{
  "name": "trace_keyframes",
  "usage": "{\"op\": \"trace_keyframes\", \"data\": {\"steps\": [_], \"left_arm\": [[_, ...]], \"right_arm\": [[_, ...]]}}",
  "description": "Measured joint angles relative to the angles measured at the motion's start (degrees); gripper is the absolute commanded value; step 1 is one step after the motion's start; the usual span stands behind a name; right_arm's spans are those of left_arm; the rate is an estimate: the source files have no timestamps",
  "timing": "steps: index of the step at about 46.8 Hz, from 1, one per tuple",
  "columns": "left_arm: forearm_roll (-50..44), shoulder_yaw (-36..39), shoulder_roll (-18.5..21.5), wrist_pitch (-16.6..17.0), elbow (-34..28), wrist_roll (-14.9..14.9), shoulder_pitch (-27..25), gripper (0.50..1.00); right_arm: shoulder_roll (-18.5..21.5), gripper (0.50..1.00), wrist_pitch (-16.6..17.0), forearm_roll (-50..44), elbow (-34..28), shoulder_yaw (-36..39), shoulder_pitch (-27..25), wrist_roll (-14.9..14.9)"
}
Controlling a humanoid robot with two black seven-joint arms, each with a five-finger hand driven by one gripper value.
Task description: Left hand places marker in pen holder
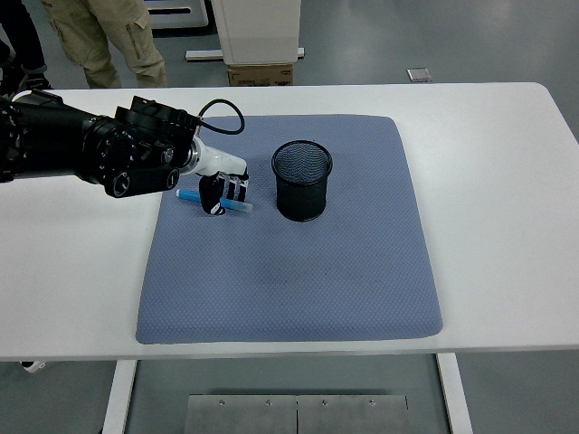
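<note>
A blue marker (243, 206) lies flat on the grey-blue mat (298, 271), left of the black mesh pen holder (302, 180), which stands upright with nothing showing inside. My left hand (223, 192) comes in from the left and rests on the marker's middle. Its fingers curl down around the marker, and only the marker's two ends stick out on either side. The marker still touches the mat. A short gap separates the hand from the holder. The right arm is out of view.
The mat covers the middle of the white table (507, 181). A person's legs (109, 36) stand beyond the far left edge. A cardboard box (261, 73) and a white cabinet (257, 27) sit on the floor behind the table.
</note>
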Motion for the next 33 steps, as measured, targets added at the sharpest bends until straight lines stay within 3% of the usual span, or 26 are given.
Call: {"op": "trace_keyframes", "data": {"steps": [10,33], "left_arm": [[0.1,0.1,0.1,0.0,0.1,0.0,0.5,0.534],[0.1,0.1,0.4,-0.1,0.3,-0.1,0.5,0.505]], "right_arm": [[0.0,1.0,0.0,0.0,0.0,0.0,0.0,0.0],[0.0,1.0,0.0,0.0,0.0,0.0,0.0,0.0]]}}
